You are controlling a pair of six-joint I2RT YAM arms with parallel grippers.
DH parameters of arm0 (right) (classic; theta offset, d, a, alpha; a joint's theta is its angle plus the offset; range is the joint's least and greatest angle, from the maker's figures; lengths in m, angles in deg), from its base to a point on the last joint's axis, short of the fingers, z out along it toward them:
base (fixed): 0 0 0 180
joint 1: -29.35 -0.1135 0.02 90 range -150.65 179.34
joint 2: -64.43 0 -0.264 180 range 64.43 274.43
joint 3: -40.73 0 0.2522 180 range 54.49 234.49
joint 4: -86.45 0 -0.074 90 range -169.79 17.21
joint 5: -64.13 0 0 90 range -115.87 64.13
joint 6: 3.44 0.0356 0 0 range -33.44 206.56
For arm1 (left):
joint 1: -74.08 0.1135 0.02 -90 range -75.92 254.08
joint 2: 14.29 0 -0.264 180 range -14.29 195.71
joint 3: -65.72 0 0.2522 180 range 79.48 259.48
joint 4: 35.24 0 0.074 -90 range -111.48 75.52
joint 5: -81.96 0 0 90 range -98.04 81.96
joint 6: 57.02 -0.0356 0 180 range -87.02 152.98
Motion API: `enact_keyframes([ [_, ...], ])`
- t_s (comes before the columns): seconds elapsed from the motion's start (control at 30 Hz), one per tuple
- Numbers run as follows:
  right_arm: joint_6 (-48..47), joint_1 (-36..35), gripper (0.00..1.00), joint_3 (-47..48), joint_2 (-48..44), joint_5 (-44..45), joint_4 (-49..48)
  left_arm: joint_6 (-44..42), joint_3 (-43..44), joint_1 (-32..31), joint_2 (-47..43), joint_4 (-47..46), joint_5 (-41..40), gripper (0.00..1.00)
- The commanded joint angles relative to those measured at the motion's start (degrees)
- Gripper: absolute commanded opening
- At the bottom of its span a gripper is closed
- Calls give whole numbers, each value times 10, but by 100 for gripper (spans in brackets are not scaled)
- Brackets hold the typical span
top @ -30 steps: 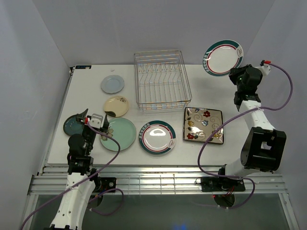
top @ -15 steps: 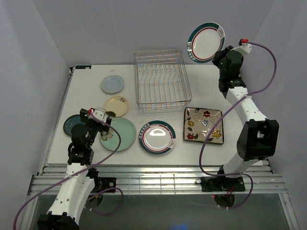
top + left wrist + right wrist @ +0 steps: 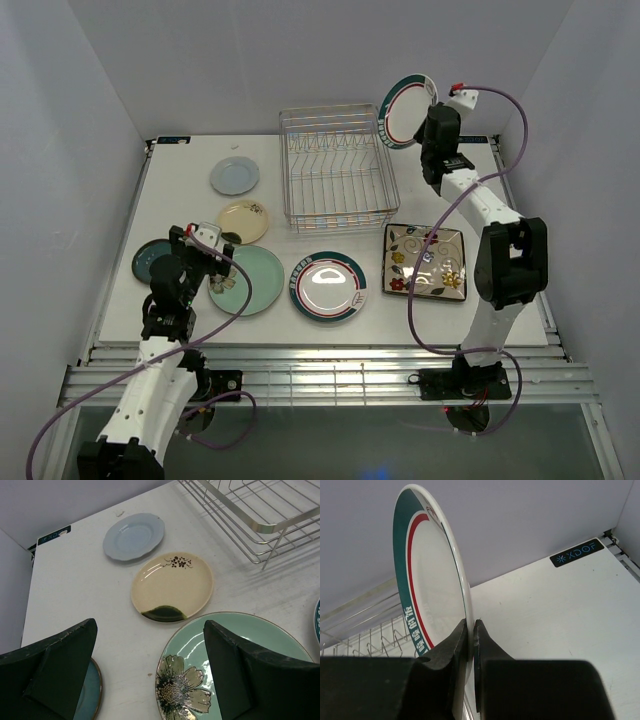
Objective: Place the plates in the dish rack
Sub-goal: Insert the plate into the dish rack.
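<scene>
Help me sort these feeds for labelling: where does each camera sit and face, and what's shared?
Top external: above and behind the bases, looking down on the table; both arms show.
Left wrist: on the left gripper, facing forward over the pale green plate, cream plate and blue-grey plate; open fingers show.
Right wrist: on the right gripper, looking along the teal-red rimmed plate it clamps.
Shared: the dish rack, in all three.

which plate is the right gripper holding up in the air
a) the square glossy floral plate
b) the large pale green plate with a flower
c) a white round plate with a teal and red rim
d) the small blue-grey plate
C: the right gripper is clamped on the edge of the white round plate with a teal and red rim, held upright in the air beside the silver wire dish rack.
</scene>
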Motion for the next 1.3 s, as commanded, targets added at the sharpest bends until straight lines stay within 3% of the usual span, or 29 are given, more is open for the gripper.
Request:
enact_keyframes([
  [0.0,-34,-9,8,87,15,58,-40,14,24,-2,5,4,5,98],
  [0.47,-194,-87,8,161,75,175,-45,25,14,-2,1,-5,14,98],
  [1.27,-359,-141,8,242,150,218,-68,15,13,-2,-18,0,17,98],
])
